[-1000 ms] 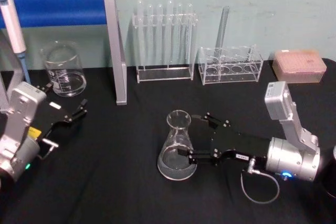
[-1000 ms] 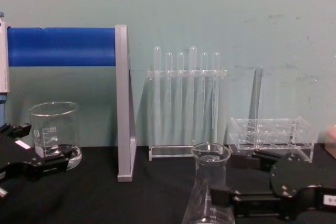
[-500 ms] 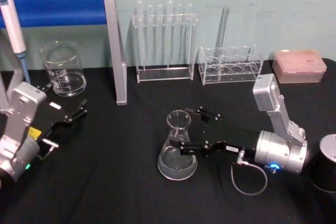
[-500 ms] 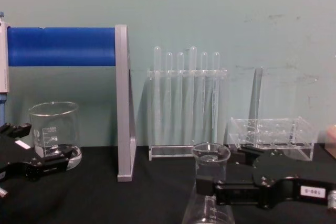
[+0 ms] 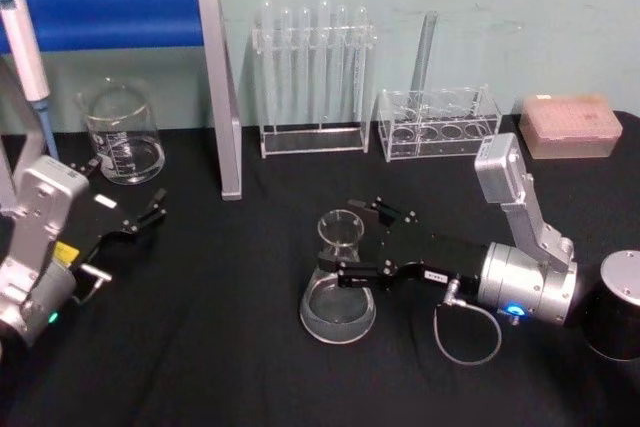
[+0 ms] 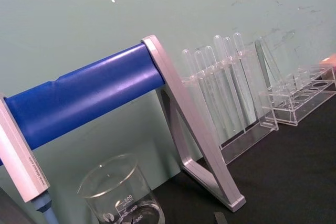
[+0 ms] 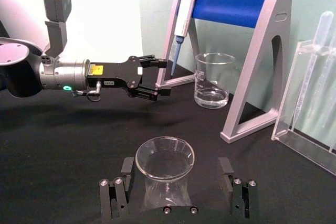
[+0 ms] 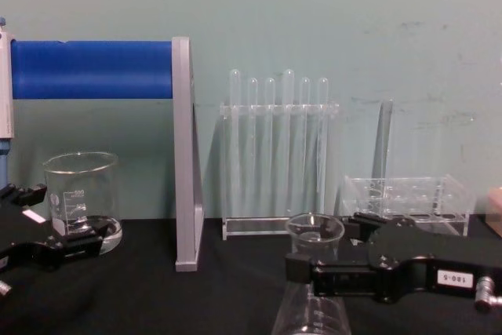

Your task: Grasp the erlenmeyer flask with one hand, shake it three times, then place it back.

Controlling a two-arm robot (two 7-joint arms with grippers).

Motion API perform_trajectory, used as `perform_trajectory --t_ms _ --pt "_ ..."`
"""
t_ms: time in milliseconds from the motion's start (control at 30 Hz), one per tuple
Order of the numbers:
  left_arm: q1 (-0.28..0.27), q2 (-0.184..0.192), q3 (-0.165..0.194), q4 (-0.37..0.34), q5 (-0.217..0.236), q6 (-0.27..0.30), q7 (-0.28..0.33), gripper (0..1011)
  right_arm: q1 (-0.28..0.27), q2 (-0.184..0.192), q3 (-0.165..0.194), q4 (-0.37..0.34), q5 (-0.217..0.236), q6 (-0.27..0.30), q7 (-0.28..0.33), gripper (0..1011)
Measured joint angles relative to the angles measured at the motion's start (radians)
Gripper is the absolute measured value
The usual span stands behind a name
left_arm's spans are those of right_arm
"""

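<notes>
erlenmeyer flask upright mid-worktop, 6 o'clock of test-tube rack | right gripper open astride its neck | I judge glass light, slick, fragile: grip neck gently | left gripper open, parked 9 o'clock

- One clear glass conical erlenmeyer flask.
- One straight-sided cylindrical glass beaker.
- Two clear acrylic racks: a tall rack and a low rack.
- Six clear test tubes.
- One longer glass tube.
- One blue-barred grey stand.
- One white pipette.
- One pink box.
</notes>
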Motion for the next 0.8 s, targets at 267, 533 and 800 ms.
perform_trajectory --t_ms 267,533,800 --pt "0.0 0.0 0.0 0.0 0.0 0.0 0.0 1001 -0.001 0.0 0.0 0.0 0.0 0.0 0.0 1002" --pt "0.0 0.0 0.0 0.0 0.0 0.0 0.0 1001 -0.001 0.001 0.0 -0.001 0.0 0.0 0.0 1003" --pt "0.0 0.0 0.0 0.0 0.0 0.0 0.0 1001 -0.002 0.002 0.001 -0.001 0.0 -0.001 0.0 1002"
